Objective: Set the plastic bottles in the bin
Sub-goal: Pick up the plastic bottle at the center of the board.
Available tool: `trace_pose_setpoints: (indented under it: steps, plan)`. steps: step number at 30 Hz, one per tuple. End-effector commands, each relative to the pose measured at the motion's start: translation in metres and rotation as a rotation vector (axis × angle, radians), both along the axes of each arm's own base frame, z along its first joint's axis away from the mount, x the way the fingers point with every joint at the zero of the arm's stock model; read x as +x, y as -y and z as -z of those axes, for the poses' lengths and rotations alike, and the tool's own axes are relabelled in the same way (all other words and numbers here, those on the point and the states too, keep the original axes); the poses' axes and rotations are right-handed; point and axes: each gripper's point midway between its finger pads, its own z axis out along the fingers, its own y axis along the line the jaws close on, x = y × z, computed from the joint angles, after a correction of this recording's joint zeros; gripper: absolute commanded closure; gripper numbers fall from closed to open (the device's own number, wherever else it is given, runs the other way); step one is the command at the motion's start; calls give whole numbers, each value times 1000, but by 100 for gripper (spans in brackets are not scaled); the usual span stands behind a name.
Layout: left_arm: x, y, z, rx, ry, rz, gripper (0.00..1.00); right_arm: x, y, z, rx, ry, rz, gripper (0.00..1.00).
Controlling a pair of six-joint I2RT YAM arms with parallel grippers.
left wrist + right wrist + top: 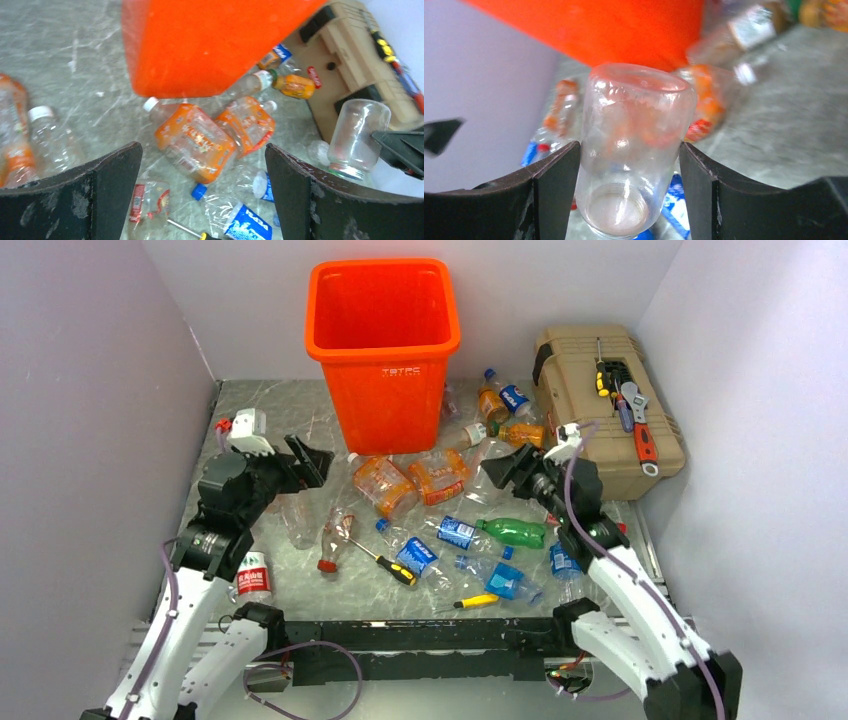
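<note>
**A:** What's the room like?

**B:** A grey marbled worktop (pixel 300 410) with pale walls (pixel 90 390) on three sides. The orange bin (pixel 383 345) stands upright at the far middle, with a tan toolbox (pixel 600 410) to its right.

**A:** And the plastic bottles (pixel 384 485)?

**B:** Most lie scattered in front of the bin, some crushed, with orange or blue labels. The right pincer (pixel 630 160) pinches a clear bottle (pixel 636 115) by its sides, above the worktop.

**A:** The left pincer (pixel 202 155)?

**B:** Spread wide, with nothing between its fingers.

**A:** Do the views differ?

**B:** The right wrist view shows the held bottle's mouth uncapped. From above the bottle is hard to make out.
</note>
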Motion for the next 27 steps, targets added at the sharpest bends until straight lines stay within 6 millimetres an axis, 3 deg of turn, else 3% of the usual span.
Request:
trace_pose_setpoints:
  steps: [1, 4, 7, 12, 17, 27]
  plan:
    - [-21, 45, -34, -30, 194, 307, 2, -39, -35, -70, 155, 312, -250, 60]
    - [-46, 87, -48, -99, 295, 601, 2, -63, -44, -107, 290, 449, -330, 60]
    - [-68, 117, -46, -135, 288, 822, 0, -76, -51, -133, 381, 528, -381, 61]
    - [-79, 145, -52, -98, 275, 894, 1, -95, -63, -172, 528, 651, -442, 61]
    - [-86, 155, -70, -126, 350, 883, 1, -101, -78, -185, 609, 689, -486, 62]
    - [-92, 187, -73, -185, 332, 957, 1, -101, -99, -185, 644, 699, -494, 64]
